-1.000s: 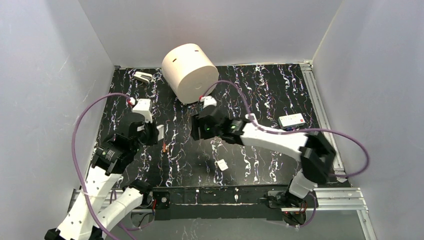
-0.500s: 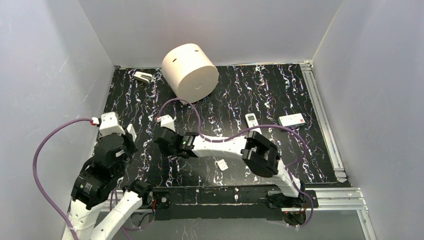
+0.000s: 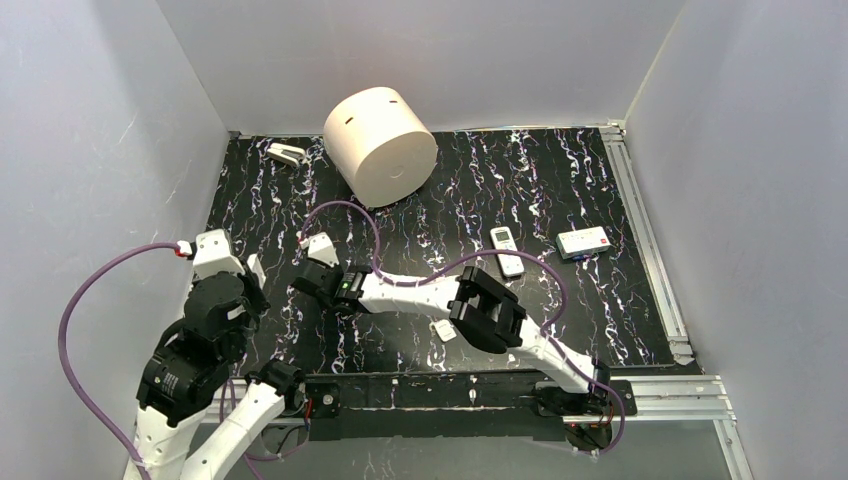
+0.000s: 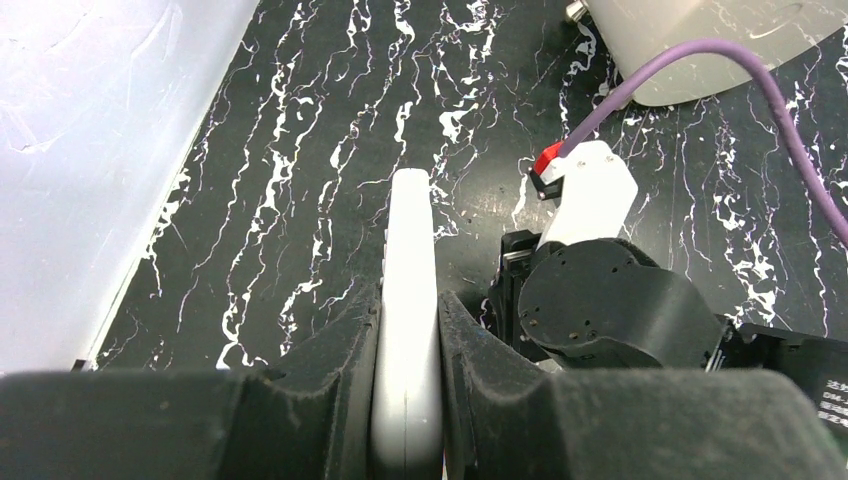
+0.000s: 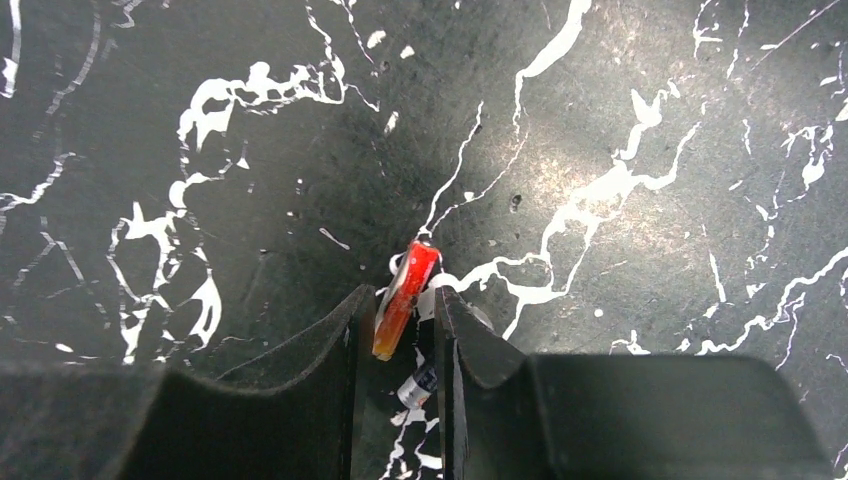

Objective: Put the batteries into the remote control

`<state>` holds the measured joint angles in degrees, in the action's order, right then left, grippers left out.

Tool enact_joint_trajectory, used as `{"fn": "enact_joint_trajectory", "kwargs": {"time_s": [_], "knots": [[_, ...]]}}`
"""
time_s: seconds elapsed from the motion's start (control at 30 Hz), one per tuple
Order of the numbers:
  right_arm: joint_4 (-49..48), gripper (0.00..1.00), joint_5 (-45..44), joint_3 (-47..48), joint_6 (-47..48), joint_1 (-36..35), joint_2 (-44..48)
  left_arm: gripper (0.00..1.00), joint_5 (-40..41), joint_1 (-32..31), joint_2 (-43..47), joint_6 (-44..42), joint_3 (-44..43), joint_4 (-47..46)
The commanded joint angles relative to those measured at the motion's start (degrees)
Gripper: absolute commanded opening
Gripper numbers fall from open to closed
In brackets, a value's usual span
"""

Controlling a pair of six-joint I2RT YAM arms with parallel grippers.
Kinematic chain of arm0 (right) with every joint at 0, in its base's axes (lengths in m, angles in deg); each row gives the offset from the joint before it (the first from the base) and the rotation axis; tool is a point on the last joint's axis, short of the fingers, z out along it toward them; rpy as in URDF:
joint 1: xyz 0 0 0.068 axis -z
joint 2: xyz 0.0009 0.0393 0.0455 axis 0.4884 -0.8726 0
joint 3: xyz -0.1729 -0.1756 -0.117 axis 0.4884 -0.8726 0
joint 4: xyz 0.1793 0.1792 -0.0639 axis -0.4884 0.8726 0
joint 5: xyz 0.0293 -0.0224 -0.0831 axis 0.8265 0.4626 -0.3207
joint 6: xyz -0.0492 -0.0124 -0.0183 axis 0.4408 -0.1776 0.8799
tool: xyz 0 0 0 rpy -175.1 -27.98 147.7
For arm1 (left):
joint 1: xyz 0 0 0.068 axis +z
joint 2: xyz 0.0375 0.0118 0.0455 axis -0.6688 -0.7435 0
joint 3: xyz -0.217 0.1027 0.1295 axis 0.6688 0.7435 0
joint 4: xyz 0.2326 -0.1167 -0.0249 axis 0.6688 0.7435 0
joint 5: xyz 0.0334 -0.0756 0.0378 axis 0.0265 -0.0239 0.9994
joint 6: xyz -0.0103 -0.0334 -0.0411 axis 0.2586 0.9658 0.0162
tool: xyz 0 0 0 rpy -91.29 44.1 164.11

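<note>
Right arm [image 3: 420, 290] has swung hard left over the last second. It was up mid-table by the cream drum [image 3: 380, 145]; now it's reaching across to the left side, wrist sitting low over the spot where the orange-red battery [image 5: 403, 295] was lying. Right jaws are now around that battery, still part open, with it sitting skewed between them rather than square. It's not coming off the table [image 3: 560, 180] yet. A second small cylinder [image 5: 415, 388], greyish, is lying just behind it inside the jaw gap. Probably the other battery, not gripped.

Left arm [image 3: 215, 310] has been backing off toward the near-left corner at the same time, making room. Left jaws are clamping the remote [image 4: 408, 250] edge-on and holding it clear of the table. The right arm's wrist is sitting just beside it in the left wrist view.

Meaning: the pick is happening, insertion isn't started. Remote is showing only its thin edge, so I'm not seeing the battery bay. Skewed grip is the worry; I'm expecting it to need careful alignment or a re-grip before going in. White cover piece [image 3: 444, 330] is lying near the front edge. Another remote [image 3: 506, 250] and a white box [image 3: 585, 242] are sitting well off to the right, not involved.
</note>
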<state>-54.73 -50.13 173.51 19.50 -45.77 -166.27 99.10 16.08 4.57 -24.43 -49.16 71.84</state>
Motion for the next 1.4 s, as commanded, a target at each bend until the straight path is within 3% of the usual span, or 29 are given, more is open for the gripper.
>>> {"fn": "enact_joint_trajectory", "kwargs": {"time_s": [0.0,0.27,0.53,0.7,0.87,1.0,1.1,1.37], "knots": [[0.27,0.36,-1.21,3.14,2.42,0.16,-1.19,0.0,2.14,-0.14,0.15,0.67,-1.85,0.55],[1.53,0.33,-1.46,3.94,3.44,-0.12,-3.34,0.0,1.27,-0.13,-0.62,1.02,-1.43,0.48],[6.31,0.31,-7.02,7.09,7.21,-2.02,-6.66,0.0,1.17,-0.13,-0.48,1.29,-0.99,0.39],[7.57,0.07,-9.3,8.22,8.11,-2.74,-7.15,0.0,1.1,-0.13,-0.57,1.22,-1.04,0.22],[5.35,0.04,-11.98,6.1,7.6,-2.71,-2.6,0.0,-1.1,-0.13,-1.16,1.27,-0.8,-0.08],[1.21,0.04,-14.39,-0.08,6.96,-1.65,5.67,0.0,-5.02,-0.13,-1.71,0.79,0.16,-1.66],[-2.4,0.04,-16.38,-10.23,5.19,-0.08,14.22,0.0,-11.37,-0.14,-1.96,-0.05,1.93,-5.48],[-8.38,0.05,-17.8,-38.66,-1.65,5.94,39.98,0.0,-38.42,-0.13,-5.32,1.54,10.2,-26.22]]}}
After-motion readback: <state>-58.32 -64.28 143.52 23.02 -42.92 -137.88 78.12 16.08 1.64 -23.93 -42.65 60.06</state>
